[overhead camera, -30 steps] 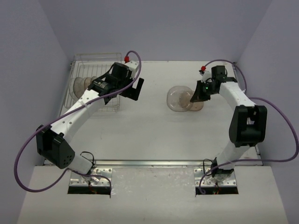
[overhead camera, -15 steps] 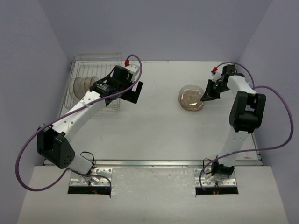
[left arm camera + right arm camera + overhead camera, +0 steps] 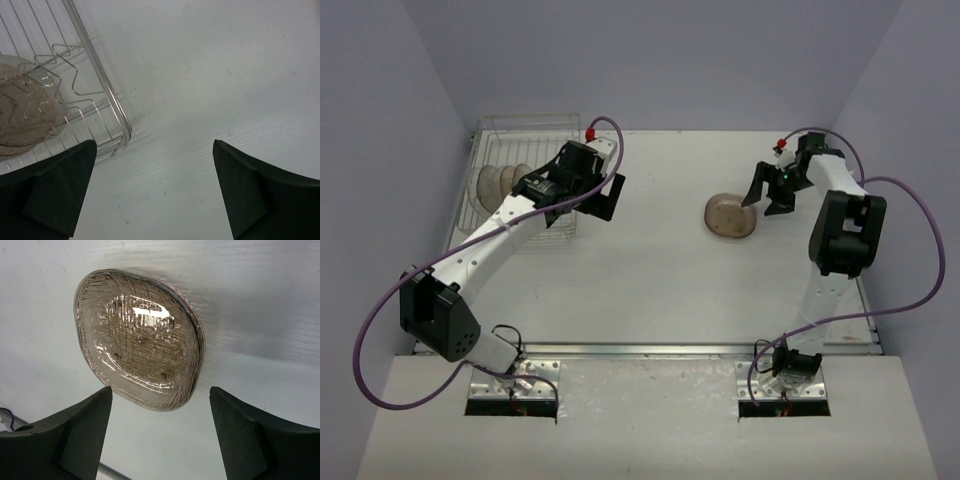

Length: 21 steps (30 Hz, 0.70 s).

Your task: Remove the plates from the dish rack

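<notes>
Over the last second the right pincer [image 3: 767,195] has swung the smoky plate [image 3: 731,215] out toward the right of the worktop [image 3: 640,290] and let it go. Its jaws now stand apart on either side of the plate's near edge, clamped on nothing. The plate lies flat, well apart from the dish rack [image 3: 525,125], which I take for a drop-off spot chosen to keep the rack side free. It rests on another plate. The left pincer [image 3: 605,195] hovers just beside the rack's right wall, jaws wide apart and empty, seemingly lined up for the next pick. The remaining plates [image 3: 500,183] stand on edge in the slots toward the rack's left. The raised wire side stands between them and the pincer, so it would likely have to reach in from above.
</notes>
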Available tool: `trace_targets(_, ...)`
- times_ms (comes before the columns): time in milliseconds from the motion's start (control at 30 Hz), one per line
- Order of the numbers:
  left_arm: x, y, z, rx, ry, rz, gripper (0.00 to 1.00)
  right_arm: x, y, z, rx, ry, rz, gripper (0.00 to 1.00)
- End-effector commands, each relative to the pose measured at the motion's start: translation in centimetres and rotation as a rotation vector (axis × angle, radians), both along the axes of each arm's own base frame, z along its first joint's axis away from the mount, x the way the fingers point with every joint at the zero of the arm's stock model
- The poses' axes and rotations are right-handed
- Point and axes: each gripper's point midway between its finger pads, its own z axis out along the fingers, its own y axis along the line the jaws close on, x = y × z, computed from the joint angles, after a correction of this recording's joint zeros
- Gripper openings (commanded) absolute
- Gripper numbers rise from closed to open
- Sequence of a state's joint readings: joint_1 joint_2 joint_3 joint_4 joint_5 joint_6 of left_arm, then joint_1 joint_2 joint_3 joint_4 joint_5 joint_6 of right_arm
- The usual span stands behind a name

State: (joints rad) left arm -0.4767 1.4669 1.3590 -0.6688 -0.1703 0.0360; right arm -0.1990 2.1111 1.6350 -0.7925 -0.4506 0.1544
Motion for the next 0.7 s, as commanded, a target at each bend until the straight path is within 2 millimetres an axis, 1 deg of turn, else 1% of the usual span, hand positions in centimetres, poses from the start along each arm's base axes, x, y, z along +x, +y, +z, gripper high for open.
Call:
trace_targets(0,1.5,2.7,2.5,0.044,-0.128,0.142,1.00,1.0,-0.7,4.7,-0.043,-0.112,0.003,0.80)
trace_targets(33,1.9,4.0,2.8,0.083,-0.156,0.203,1.00,1.1,-0.8,5.8,-0.051,-0.138,0.003,0.80)
trace_targets(67,1.9,4.1,2.8,0.085,-0.156,0.204,1.00,1.1,-0.8,6.6,-0.054,-0.155,0.002,0.80)
trace_targets(100,2.4,6.3,2.9,0.117,-0.171,0.286,0.98,1.2,-0.8,8.3,-0.059,-0.196,0.002,0.80)
trace_targets(133,2.7,7.4,3.2,0.123,-0.171,0.317,0.97,1.2,-0.6,9.2,-0.057,-0.217,0.003,0.80)
trace_targets(167,3.3,9.5,2.8,0.101,-0.155,0.395,0.94,1.0,-0.3,10.1,-0.043,-0.236,0.006,0.80)
trace_targets(200,3.7,10.2,2.6,0.099,-0.134,0.412,0.87,0.7,0.0,11.3,-0.037,-0.262,0.008,0.80)
trace_targets(233,4.2,11.5,2.1,0.088,-0.099,0.435,0.84,0.3,0.3,12.6,-0.023,-0.289,0.013,0.80)
trace_targets(267,4.5,12.7,1.6,0.089,-0.074,0.461,0.78,-0.2,0.8,13.1,-0.008,-0.300,0.020,0.80)
trace_targets(300,4.6,13.9,1.1,0.094,-0.052,0.487,0.72,-0.8,1.2,13.3,0.009,-0.305,0.028,0.80)
trace_targets(333,4.7,14.7,0.7,0.114,-0.041,0.498,0.69,-1.4,1.8,13.7,0.033,-0.314,0.041,0.80)
trace_targets(367,4.8,15.3,0.3,0.137,-0.032,0.507,0.66,-2.0,2.4,14.1,0.058,-0.322,0.054,0.80)
trace_targets(400,5.0,15.8,0.0,0.149,-0.031,0.521,0.63,-3.1,2.9,14.0,0.074,-0.318,0.061,0.80)
trace_targets(433,5.3,16.3,0.3,0.180,-0.048,0.514,0.62,-3.2,3.1,14.1,0.086,-0.320,0.067,0.80)
trace_targets(500,5.7,17.8,0.1,0.272,-0.082,0.532,0.58,-5.1,3.8,13.5,0.112,-0.309,0.079,0.80)
trace_targets(600,6.6,19.0,0.3,0.345,-0.111,0.557,0.51,-7.1,4.3,12.3,0.115,-0.298,0.086,0.80)
trace_targets(633,6.9,19.5,0.3,0.366,-0.114,0.569,0.48,-7.9,4.5,11.9,0.116,-0.296,0.092,0.80)
trace_targets(667,7.2,19.7,0.3,0.373,-0.113,0.574,0.47,-8.3,4.6,11.7,0.119,-0.294,0.097,0.80)
